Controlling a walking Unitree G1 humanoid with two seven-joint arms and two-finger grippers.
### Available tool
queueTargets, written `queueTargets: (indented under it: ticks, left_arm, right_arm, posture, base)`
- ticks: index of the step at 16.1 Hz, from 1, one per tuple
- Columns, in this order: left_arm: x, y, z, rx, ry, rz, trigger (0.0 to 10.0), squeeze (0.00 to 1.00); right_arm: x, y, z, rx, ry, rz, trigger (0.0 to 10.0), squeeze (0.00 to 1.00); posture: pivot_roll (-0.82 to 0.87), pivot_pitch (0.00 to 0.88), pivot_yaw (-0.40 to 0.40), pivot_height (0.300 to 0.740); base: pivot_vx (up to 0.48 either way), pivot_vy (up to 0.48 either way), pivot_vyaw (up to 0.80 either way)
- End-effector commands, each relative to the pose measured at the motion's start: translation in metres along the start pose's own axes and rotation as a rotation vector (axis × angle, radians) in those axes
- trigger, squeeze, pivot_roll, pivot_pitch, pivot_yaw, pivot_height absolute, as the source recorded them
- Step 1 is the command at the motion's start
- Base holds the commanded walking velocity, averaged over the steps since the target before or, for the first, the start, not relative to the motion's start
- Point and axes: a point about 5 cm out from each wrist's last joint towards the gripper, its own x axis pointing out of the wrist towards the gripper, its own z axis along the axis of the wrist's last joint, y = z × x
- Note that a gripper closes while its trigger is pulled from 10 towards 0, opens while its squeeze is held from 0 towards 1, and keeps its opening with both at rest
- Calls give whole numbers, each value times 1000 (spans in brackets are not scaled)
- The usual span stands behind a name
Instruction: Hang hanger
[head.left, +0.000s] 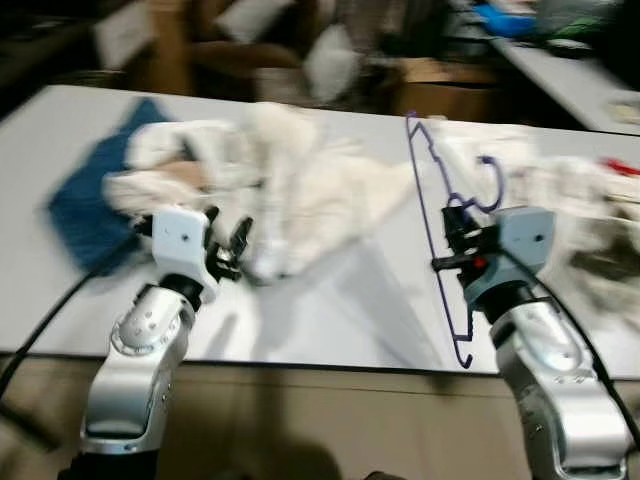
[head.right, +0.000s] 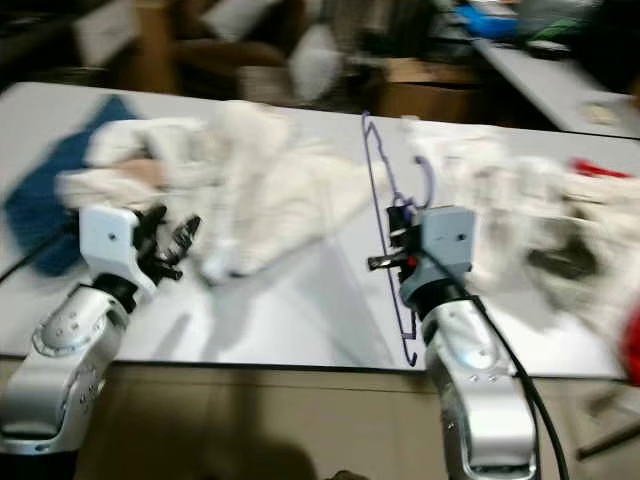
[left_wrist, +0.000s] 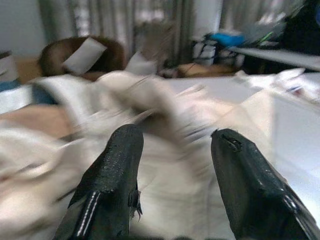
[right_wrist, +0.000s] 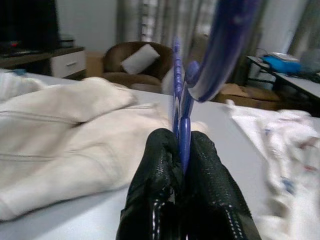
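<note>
Above a white table, the right gripper pinches a purple hanger upright between its fingers, while the left gripper, fingers spread, faces a cream garment just ahead.

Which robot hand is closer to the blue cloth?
Left. The left gripper sits open at the cream jacket, a little right of the blue cloth. The right gripper is far across the table, shut on the hanger.

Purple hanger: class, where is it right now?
The purple hanger stands upright on the robot's right, clamped in the right pincer over the white table, beside the cream jacket.
</note>
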Motion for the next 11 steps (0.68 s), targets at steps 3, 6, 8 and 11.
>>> queueTargets:
  ticks: [3, 6, 8, 11]
  left_arm:
    - [1, -4, -5, -2, 22, -25, 10000, 0]
    - [8, -3, 2, -3, 2, -11, 10000, 0]
    - [8, -2, 3, -2, -4, -9, 10000, 0]
    - [11, -4, 2, -1, -8, -6, 10000, 0]
  right_arm:
    - [3, 0, 3, 40, -16, -6, 10000, 0]
    - [1, -5, 6, 15, -48, -30, 10000, 0]
    - [7, -5, 12, 38, -76, 5, 10000, 0]
    - [3, -5, 11, 73, -62, 14, 10000, 0]
  posture:
    - [-108, 0, -31, 740]
    - [-91, 0, -39, 740]
    - [-94, 0, -43, 740]
    - [-95, 0, -45, 740]
  base:
    - [0, -386, -723]
    - [0, -386, -531]
    - [0, -382, -584]
    - [0, -381, -192]
